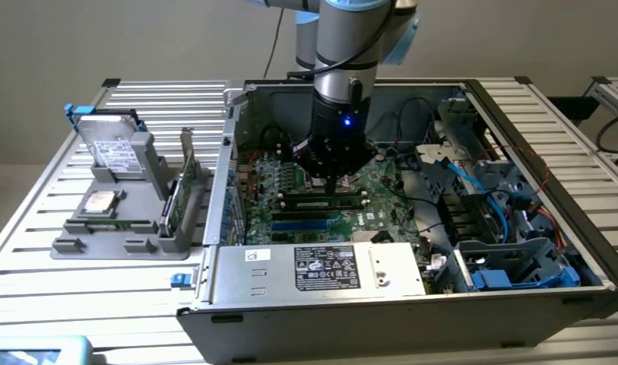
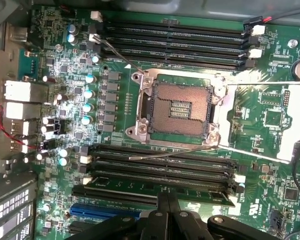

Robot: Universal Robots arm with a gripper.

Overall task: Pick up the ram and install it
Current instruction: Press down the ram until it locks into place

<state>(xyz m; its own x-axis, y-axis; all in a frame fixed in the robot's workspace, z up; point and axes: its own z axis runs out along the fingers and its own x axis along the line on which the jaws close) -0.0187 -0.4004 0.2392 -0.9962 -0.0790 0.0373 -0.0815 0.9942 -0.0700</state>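
Observation:
My gripper (image 1: 334, 187) reaches down into the open computer case (image 1: 220, 190), over the memory slots of the green motherboard (image 2: 270, 120). The ram (image 2: 115, 192), a long dark-green stick, lies along one of the black slots on the near side of the CPU socket (image 2: 180, 107). In the exterior view the ram (image 1: 306, 204) sits level in its slot, just below the fingers. The gripper (image 2: 167, 200) is shut, its two fingertips pressed together with their tips at the ram's upper edge. The fingers close along the stick, not across it, so nothing is held between them.
A grey stand (image 1: 106, 243) at the exterior view's left holds a silver hard drive (image 1: 114, 148) and a green expansion card (image 1: 185, 182). The power supply (image 1: 319, 268) fills the case's front. Blue and black cables (image 1: 461, 179) and a drive cage (image 1: 511, 266) crowd the right side.

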